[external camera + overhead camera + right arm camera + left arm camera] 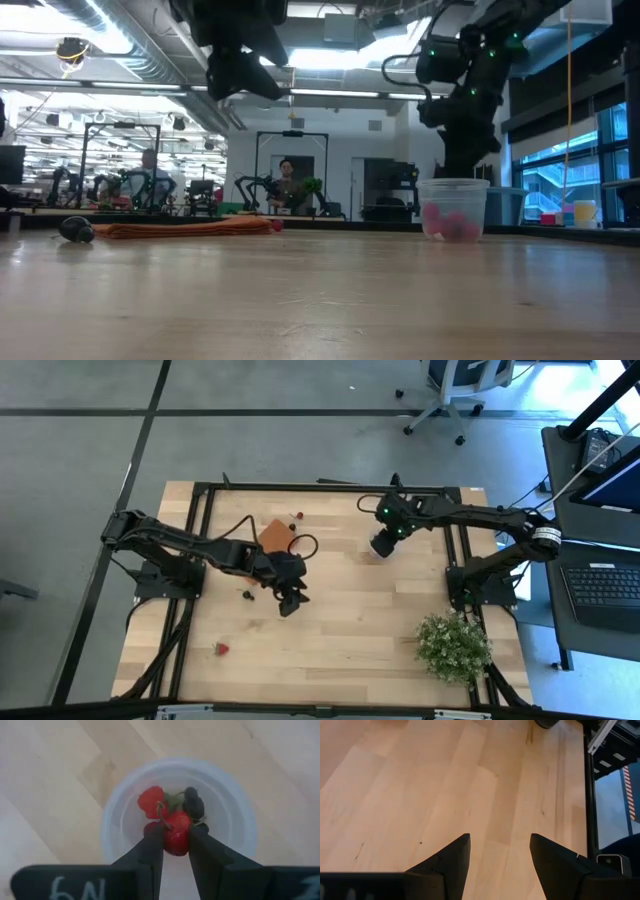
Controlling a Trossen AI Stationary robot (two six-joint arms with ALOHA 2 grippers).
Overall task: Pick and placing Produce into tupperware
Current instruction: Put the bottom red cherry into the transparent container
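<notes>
Wooden table [350,610]: right gripper [175,837] pinches a cherry [176,831] directly over the cup [120,815]. Left gripper [499,852] spread, empty, above bare wood. Cup hidden beneath the right gripper in the high view.

We see two dark, near-black arms built of slim links and chunky rounded joints. The left arm [190,550] carries a black cable that loops loose beside its wrist, and its end effector [499,862] ends in two matte black wedge-shaped fingers [451,860] with angled inner edges. The right arm [470,518] has a pale silver-grey band at its elbow joint and small green lights glowing on the wrist housing. Its end effector [175,851] has two narrow black fingers [150,852] with flat inner faces, mounted on a dark bar bearing pale handwritten characters that we cannot read with certainty.
</notes>
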